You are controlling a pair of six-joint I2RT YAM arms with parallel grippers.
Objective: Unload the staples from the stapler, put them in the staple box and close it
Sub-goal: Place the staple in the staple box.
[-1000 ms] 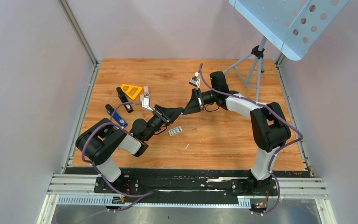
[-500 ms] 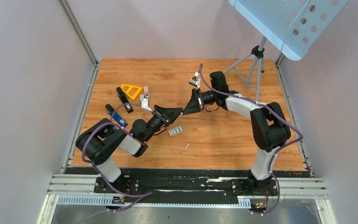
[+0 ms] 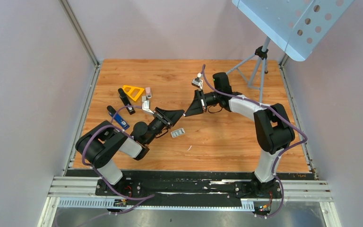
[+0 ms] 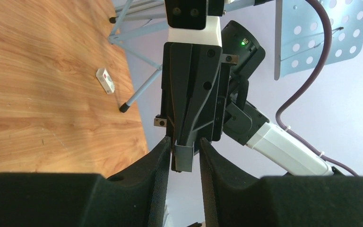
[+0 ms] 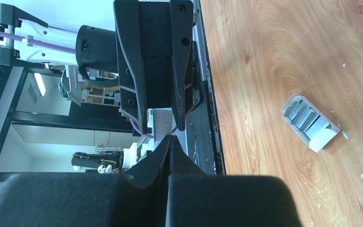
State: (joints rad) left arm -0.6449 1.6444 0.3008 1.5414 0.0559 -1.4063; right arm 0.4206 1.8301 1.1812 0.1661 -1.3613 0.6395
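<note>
Centrally, above the worktop: grips a ridged grey strip, seemingly staples, in the right pincer, raised to meet the open, empty left pincer tip to tip, likely for pulling or handing them across.

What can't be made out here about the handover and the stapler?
Top view: where left gripper and right gripper meet, whatever is held is too small to see.
Right wrist view: staple strip ends are covered by both grippers' fingers.
Top view: the stapler cannot be picked out among small clutter; wrist views miss it.
</note>
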